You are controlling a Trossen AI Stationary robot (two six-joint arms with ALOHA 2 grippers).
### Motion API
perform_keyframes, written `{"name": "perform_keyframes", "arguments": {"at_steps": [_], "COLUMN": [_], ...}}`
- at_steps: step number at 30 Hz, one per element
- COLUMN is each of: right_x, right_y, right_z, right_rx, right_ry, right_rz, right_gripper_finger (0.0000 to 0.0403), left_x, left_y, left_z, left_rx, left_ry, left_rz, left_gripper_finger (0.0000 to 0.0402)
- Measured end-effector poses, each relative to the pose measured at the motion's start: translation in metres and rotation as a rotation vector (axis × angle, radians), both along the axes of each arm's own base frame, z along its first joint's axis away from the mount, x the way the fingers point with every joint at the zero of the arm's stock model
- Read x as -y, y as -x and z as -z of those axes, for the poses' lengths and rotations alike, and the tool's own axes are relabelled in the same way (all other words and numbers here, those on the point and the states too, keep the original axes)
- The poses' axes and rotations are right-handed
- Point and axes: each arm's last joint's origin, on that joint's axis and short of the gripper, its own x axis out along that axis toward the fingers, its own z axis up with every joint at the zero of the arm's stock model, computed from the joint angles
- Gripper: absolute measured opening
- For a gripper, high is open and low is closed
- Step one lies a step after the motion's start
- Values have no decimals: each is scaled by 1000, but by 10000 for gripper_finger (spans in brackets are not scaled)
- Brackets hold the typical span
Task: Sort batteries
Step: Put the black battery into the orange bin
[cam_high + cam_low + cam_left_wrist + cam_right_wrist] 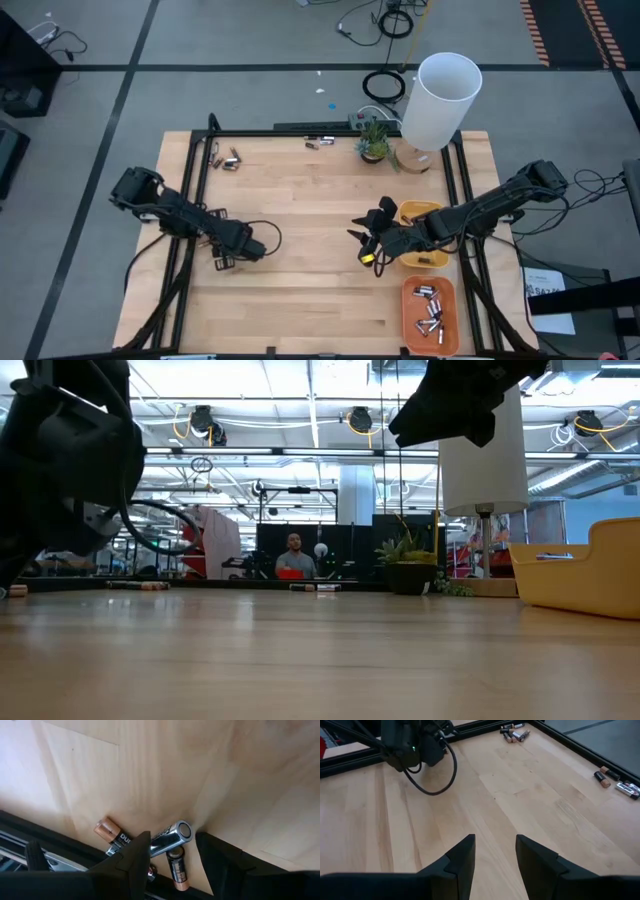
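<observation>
A silvery battery (172,836) is lying between the left gripper's (172,851) fingers (135,857), which are standing narrowly parted around it at the left side of the surface (310,200); whether they are pressing on it cannot be told. Two copper-tipped batteries (112,834) are lying just beside it. The left arm is reaching low in from the left edge. More batteries are sitting in the orange tray (412,322) at near right. The right gripper (368,243) is hovering beside the yellow tray (432,211), its fingers (461,855) partly spread and holding nothing, the arm extending in from the right.
</observation>
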Motion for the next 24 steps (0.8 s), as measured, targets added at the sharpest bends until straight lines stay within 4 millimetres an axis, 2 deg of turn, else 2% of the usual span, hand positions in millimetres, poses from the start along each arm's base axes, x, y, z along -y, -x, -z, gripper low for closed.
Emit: {"name": "perform_keyframes", "arguments": {"at_steps": [4,12,19,24], "right_x": [-3,-4,-4,-4], "right_y": [1,1,1,1], "right_z": [0,0,0,0], "right_rx": [0,3,3,4], "right_ry": [-1,-7,-8,-11], "right_rz": [-9,-9,-9,-9], "right_gripper_finger": [132,132,132,132], "left_x": [-1,-2,1,13], "left_y": [-1,-7,-25,-40], "left_z": [1,-1,-10,-38], "left_rx": [-3,36,192,348], "left_ry": [9,-20,-163,-208], "left_rz": [-8,35,119,174], "left_gripper_finger": [150,46,43,43]}}
